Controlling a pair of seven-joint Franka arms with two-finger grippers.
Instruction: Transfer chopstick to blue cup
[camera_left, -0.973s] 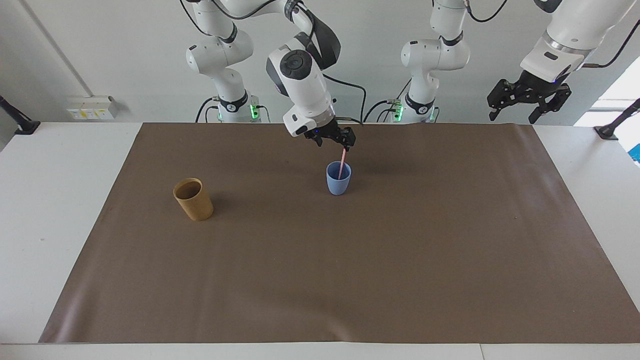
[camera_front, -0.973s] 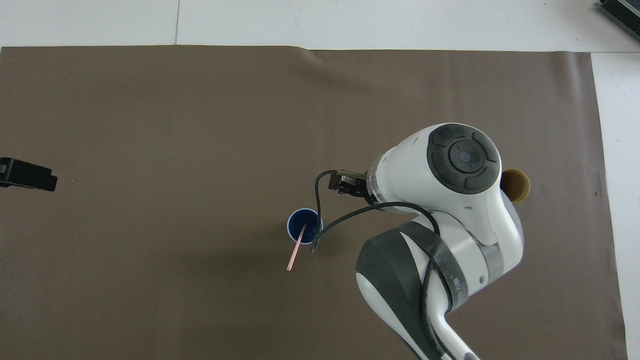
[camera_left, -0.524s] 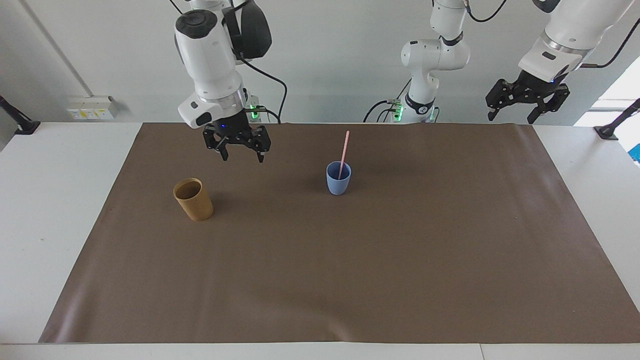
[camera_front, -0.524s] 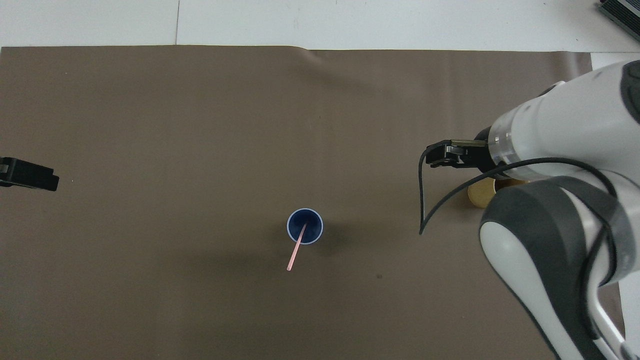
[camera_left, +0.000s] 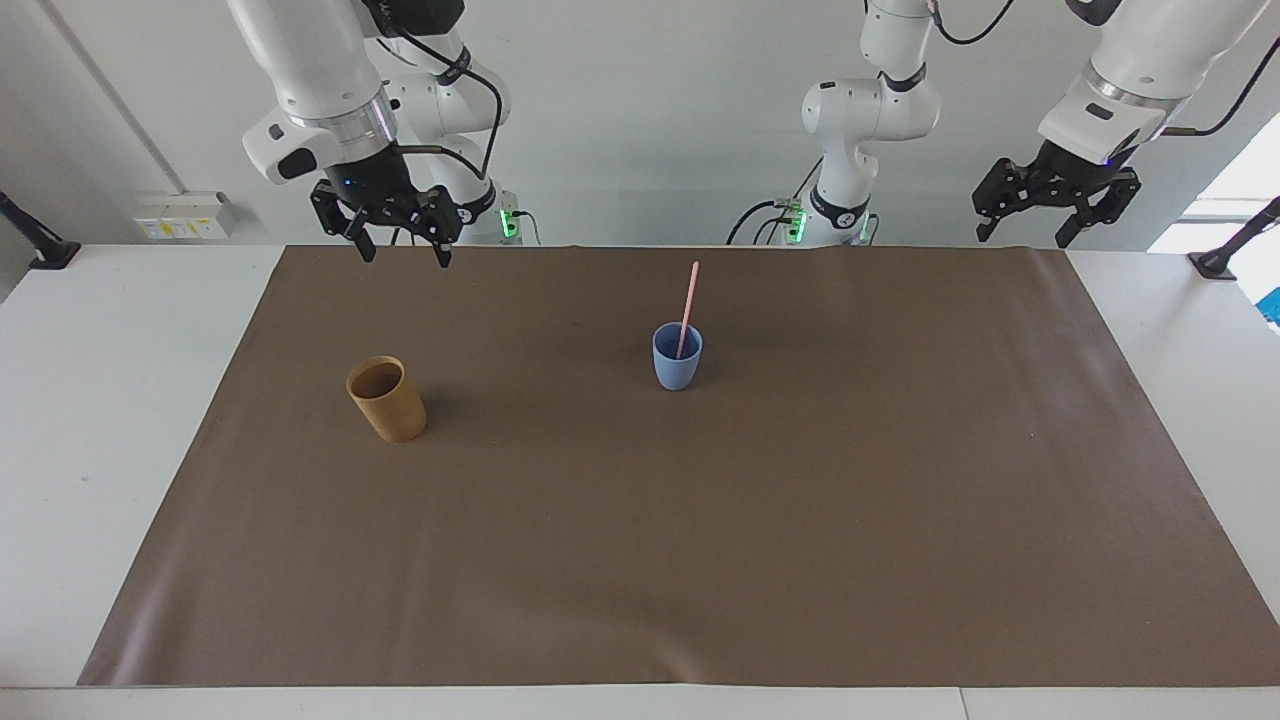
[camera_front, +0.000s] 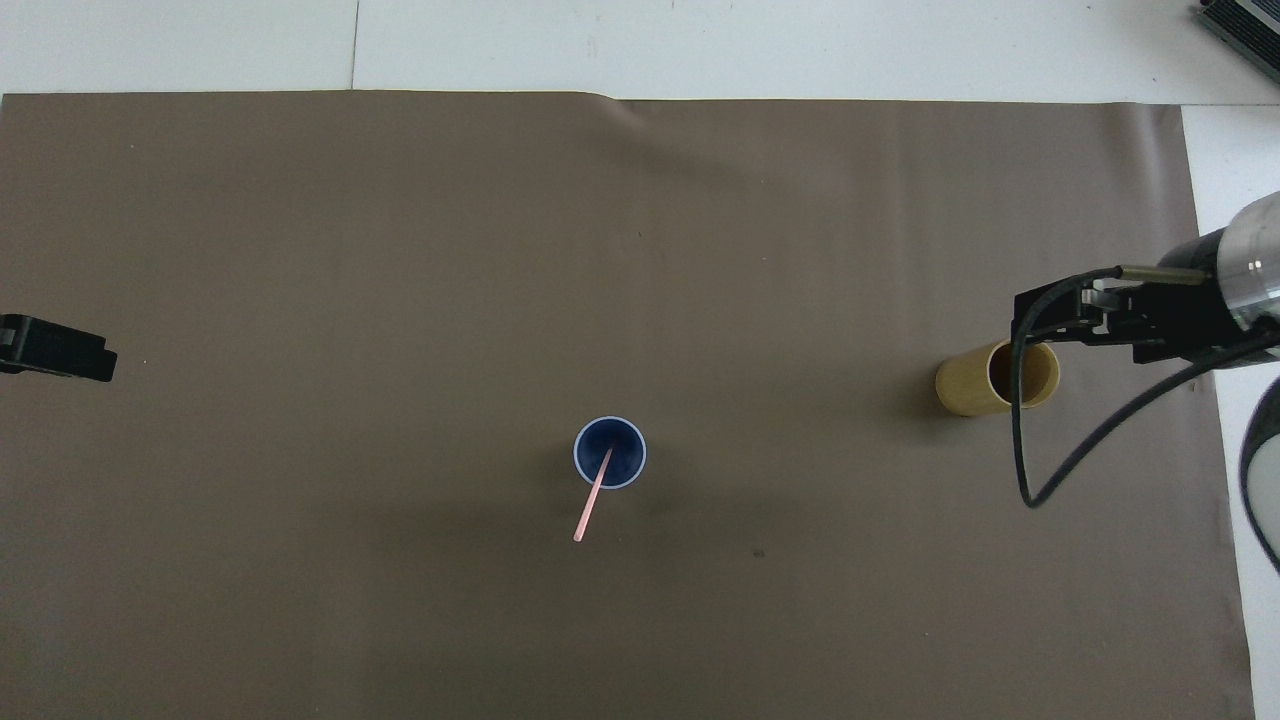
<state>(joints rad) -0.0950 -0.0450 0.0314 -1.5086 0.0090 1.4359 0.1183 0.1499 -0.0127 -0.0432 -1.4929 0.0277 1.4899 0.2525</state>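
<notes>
Covering the white table (camera_left: 120, 400), a brown mat (camera_left: 700, 550) bears the blue cup (camera_left: 677, 368) holding the chopstick (camera_left: 688, 305), and a tan cup (camera_left: 387, 400). Both the right gripper (camera_left: 400, 250) and left gripper (camera_left: 1028, 232) hang spread apart, holding nothing.

A white table (camera_left: 120, 420) carries a brown mat (camera_left: 700, 550) over most of its top. 2 cups stand on the mat: the blue cup (camera_left: 677, 368) near the middle, and a tan cup (camera_left: 388, 402) toward the right arm's end.
</notes>
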